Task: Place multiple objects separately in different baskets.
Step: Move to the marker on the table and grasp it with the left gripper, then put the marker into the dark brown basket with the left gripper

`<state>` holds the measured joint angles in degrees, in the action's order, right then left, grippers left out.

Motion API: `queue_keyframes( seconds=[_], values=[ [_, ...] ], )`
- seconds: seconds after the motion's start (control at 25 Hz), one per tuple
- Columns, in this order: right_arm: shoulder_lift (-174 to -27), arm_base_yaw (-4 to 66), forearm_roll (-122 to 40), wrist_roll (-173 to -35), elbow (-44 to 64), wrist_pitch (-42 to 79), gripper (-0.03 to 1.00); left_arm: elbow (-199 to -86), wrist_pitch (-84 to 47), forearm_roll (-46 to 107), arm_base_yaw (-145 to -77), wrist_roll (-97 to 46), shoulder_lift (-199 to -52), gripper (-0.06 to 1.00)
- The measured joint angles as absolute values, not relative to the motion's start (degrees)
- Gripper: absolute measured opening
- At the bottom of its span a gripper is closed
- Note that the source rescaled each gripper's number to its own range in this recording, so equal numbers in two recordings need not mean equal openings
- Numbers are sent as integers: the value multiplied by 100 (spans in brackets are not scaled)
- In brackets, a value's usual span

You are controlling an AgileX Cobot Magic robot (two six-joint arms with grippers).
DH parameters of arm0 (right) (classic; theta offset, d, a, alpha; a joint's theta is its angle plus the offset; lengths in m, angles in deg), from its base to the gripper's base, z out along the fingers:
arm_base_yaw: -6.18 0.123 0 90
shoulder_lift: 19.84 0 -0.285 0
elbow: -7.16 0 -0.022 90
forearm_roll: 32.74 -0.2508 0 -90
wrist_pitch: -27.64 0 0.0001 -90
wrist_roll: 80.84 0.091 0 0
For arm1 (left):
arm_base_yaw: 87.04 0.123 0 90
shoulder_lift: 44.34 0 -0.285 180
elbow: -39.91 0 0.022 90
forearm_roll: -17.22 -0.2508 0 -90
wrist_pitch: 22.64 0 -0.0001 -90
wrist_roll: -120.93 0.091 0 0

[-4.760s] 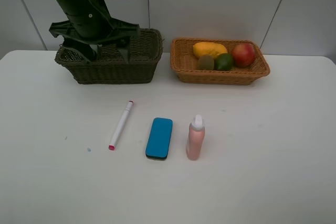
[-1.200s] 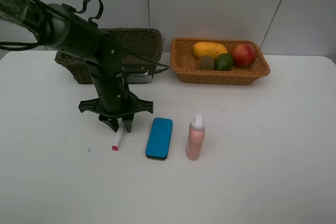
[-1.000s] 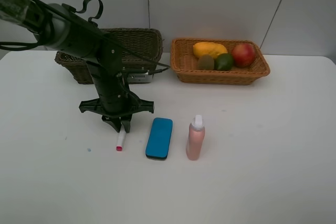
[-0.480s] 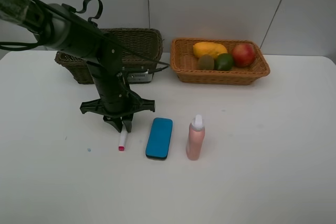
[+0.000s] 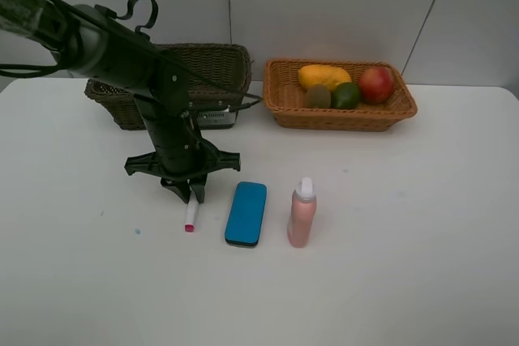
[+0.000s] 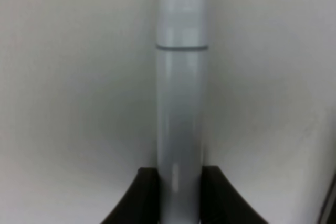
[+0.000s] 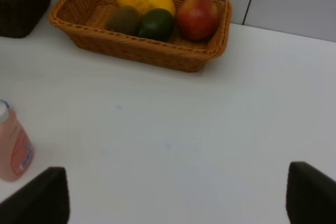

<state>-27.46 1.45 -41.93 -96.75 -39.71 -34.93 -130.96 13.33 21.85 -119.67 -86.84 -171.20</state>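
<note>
White counter (image 5: pixel 405 265) with an olive basket (image 5: pixel 219 70) and a fruit-filled tan basket (image 5: pixel 340 115) at the rear. Right hand (image 7: pixel 178 200) spread wide, empty. Left hand (image 5: pixel 188 192) clamped on the marker (image 6: pixel 181 103), which is beside the upright spray bottle (image 5: pixel 301 215) and flat blue eraser (image 5: pixel 246 213).

Colour key. My left gripper (image 5: pixel 191 194) is black, as are my left fingers (image 6: pixel 140 195) and my right fingers (image 7: pixel 44 198). The marker (image 5: pixel 191 213) is white with a pink cap. The eraser (image 5: pixel 246 213) is blue with a dark underside. The spray bottle (image 5: pixel 302 216) is pink with a white cap. The deep basket (image 5: pixel 219 79) is a dark olive-green weave and the shallow basket (image 5: pixel 340 117) an orange-tan weave. The mango (image 5: pixel 323 75) is yellow, the pomegranate (image 5: pixel 376 84) red, the avocado (image 5: pixel 347 96) green and the kiwi (image 5: pixel 318 96) brown. The table (image 5: pixel 405 249) is plain white.
</note>
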Motion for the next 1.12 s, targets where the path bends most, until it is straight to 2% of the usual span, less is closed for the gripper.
queue_keyframes(
  seconds=[0.8,1.12],
  values=[
    [-2746,145,-4193,-9675,-3971,-3493,100,-13096,1662,2420,-11967,-8660,-15837,0],
    [-2746,145,-4193,-9675,-3971,-3493,100,-13096,1354,2424,-11967,-8531,-15564,0]
  ],
)
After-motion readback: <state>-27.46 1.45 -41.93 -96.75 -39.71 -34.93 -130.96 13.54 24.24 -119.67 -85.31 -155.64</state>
